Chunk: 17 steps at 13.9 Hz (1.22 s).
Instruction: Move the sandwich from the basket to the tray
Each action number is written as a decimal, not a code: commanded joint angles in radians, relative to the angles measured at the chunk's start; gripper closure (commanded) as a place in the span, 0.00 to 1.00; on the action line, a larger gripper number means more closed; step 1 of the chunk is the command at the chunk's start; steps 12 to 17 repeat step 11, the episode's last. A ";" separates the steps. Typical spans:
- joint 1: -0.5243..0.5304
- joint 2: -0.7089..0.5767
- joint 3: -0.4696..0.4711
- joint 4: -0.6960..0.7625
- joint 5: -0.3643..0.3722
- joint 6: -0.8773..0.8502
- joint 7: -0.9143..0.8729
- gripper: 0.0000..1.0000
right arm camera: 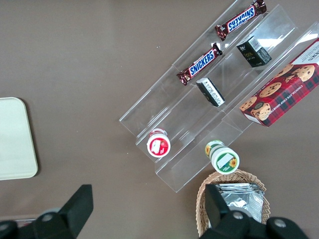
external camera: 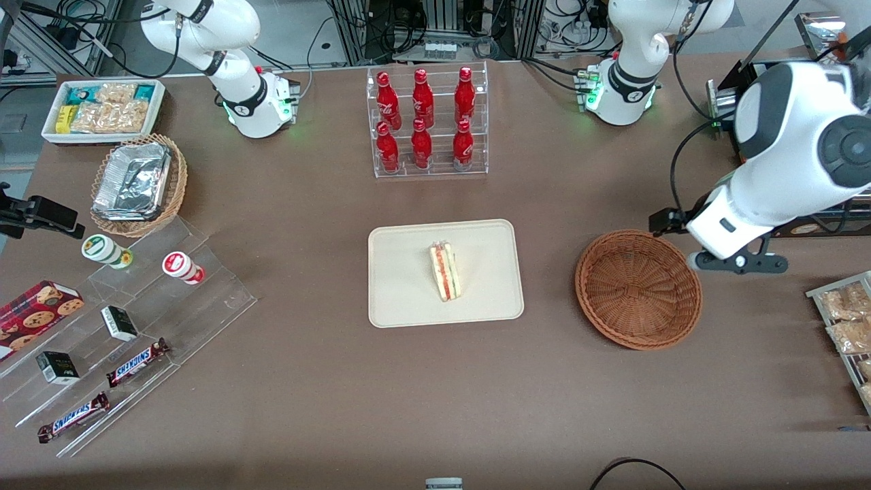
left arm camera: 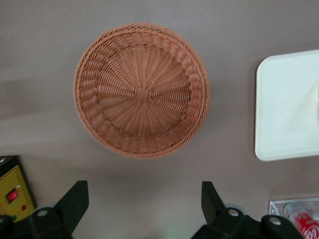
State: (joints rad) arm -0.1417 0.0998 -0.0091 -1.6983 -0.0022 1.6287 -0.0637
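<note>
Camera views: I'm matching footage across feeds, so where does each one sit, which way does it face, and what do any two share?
Front view: high, facing the arms across the table; shows sandwich on tray, empty basket, both arms.
Left wrist view: on the working arm, looking straight down at the basket; the open gripper hangs above the table beside it.
Right wrist view: on the parked arm, looking down at the snack stand; its own fingers show.
Shared: the tray's edge appears in both wrist views.

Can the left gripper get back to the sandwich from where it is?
Probably yes: the gripper hangs open above the table beside the empty basket, and nothing stands over the sandwich on the tray.
</note>
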 commanded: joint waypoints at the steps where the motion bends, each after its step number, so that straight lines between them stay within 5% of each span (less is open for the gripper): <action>1: 0.072 -0.087 -0.037 -0.031 -0.004 -0.049 0.048 0.00; 17: 0.162 -0.155 -0.035 0.065 -0.004 -0.193 0.163 0.00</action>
